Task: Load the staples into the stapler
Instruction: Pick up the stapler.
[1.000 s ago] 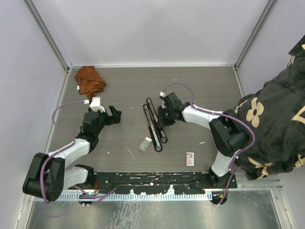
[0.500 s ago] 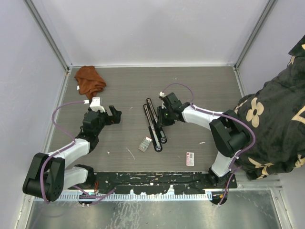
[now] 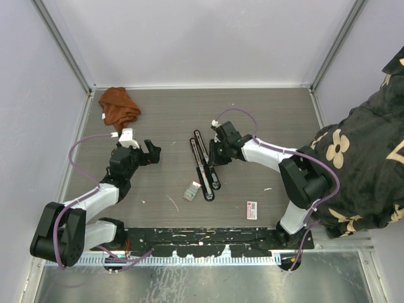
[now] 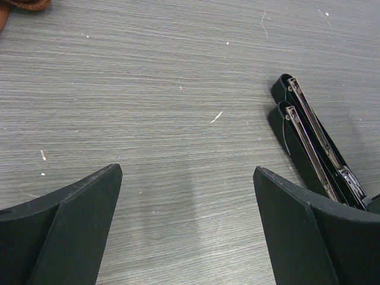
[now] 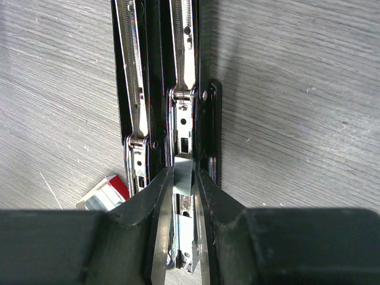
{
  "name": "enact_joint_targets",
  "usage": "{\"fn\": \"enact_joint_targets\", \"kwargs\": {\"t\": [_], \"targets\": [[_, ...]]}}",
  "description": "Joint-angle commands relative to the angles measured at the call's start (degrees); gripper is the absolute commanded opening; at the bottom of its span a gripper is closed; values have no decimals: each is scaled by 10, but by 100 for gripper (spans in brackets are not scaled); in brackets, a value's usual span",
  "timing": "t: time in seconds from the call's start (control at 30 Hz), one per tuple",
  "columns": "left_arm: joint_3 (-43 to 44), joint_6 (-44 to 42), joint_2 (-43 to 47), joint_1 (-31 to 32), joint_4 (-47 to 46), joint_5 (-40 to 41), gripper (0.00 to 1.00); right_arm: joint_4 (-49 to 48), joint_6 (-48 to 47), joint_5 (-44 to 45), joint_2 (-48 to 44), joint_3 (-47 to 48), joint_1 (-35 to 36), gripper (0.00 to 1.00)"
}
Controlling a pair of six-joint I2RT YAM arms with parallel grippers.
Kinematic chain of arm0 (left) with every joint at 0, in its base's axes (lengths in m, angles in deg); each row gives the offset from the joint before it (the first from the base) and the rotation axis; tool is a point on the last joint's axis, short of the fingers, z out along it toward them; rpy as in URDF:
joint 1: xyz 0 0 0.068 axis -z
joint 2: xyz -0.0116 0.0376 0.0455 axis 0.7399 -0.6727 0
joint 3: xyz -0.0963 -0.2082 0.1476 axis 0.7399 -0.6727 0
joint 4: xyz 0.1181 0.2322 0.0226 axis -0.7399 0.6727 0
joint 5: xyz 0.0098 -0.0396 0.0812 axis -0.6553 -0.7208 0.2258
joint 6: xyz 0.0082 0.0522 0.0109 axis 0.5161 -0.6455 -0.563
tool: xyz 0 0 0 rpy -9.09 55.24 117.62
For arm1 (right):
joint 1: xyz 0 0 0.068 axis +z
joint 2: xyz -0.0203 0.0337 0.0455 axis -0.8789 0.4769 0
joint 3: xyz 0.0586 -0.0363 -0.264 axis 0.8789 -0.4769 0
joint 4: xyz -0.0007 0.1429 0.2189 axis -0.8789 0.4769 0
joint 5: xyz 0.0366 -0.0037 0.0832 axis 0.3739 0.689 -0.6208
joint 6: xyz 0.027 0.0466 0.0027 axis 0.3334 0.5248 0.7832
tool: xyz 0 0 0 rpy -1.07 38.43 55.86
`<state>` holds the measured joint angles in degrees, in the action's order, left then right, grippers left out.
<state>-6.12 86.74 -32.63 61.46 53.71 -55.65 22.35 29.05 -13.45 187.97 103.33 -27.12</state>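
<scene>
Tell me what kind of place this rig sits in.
Likely a lab robot cell: grey wood-grain tabletop boxed in by plain white panel walls on aluminium posts, two black-and-white robot arms bolted at its near edge.

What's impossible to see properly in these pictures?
Top view: fingertips of the right pincer, hidden under its own wrist.
Top view: print on the red-and-white box, too small.
Right wrist view: lower end of the staple strip and near ends of the staplers, behind the pincer's fingers.
Left wrist view: most of the brown cloth, cut off by the top edge.
</scene>
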Motion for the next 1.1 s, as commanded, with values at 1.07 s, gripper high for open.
{"fn": "enact_joint_targets", "kwargs": {"t": [1.07], "targets": [[8,0,11,-2,-16,-4,95,27,17,72,-58,-5,36,22]]}}
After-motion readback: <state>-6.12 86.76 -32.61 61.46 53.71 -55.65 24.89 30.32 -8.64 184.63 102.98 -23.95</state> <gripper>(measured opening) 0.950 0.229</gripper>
